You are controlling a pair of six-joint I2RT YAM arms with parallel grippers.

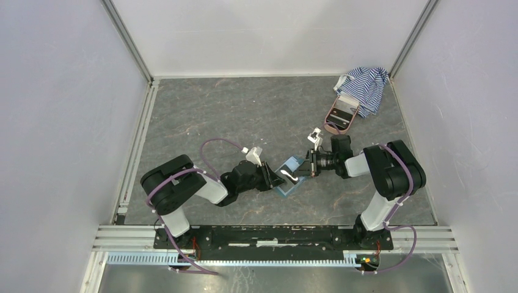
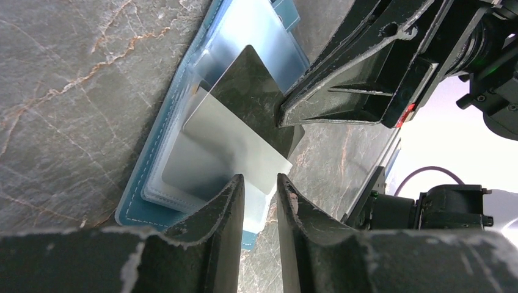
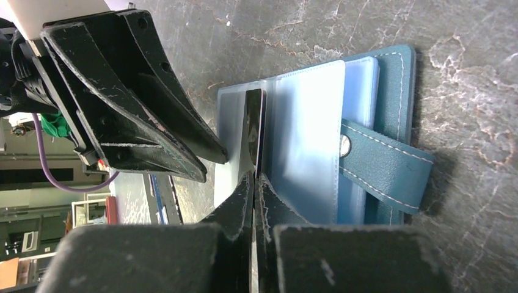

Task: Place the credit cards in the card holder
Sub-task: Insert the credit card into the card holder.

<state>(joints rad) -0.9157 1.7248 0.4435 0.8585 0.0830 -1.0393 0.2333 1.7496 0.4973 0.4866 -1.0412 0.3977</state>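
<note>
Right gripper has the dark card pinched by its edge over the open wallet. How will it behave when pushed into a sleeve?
Probably stiff: the dark card juts flat and unbent from the right gripper, so it should push without buckling. Its glossy face may slip in the grip. The clear sleeves look floppy and may crumple.

Striped cloth (image 1: pixel 365 85) + pink case (image 1: pixel 340 115), far-R corner
</note>
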